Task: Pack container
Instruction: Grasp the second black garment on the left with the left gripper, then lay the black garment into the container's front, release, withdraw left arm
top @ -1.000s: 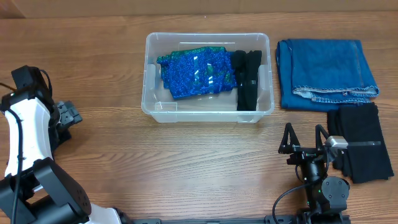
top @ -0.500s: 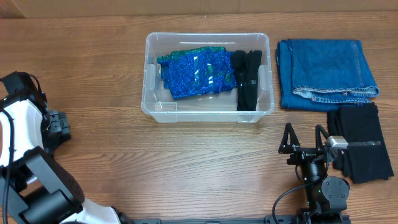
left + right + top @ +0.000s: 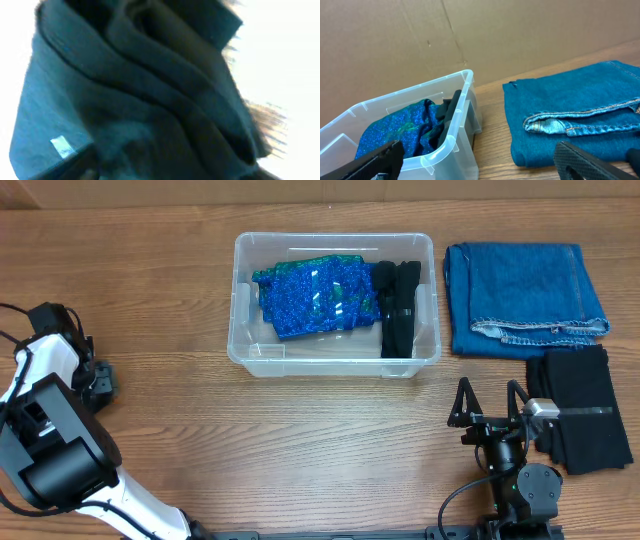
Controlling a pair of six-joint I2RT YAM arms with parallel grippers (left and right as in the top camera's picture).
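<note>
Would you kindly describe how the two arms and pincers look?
The left arm has bulky white shells over black joints and a black left pincer. The right arm is all black and slimmer, with a looping black cable, a small silver-white block at its wrist, and a right pincer of two thin black fingers.

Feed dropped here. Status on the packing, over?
Right gripper open, parked. Left gripper far left, jaws unclear. Clear rectangular plastic bin holds glittery blue bundle, black garment. Folded blue jeans, black cloth outside; nothing blocking.
</note>
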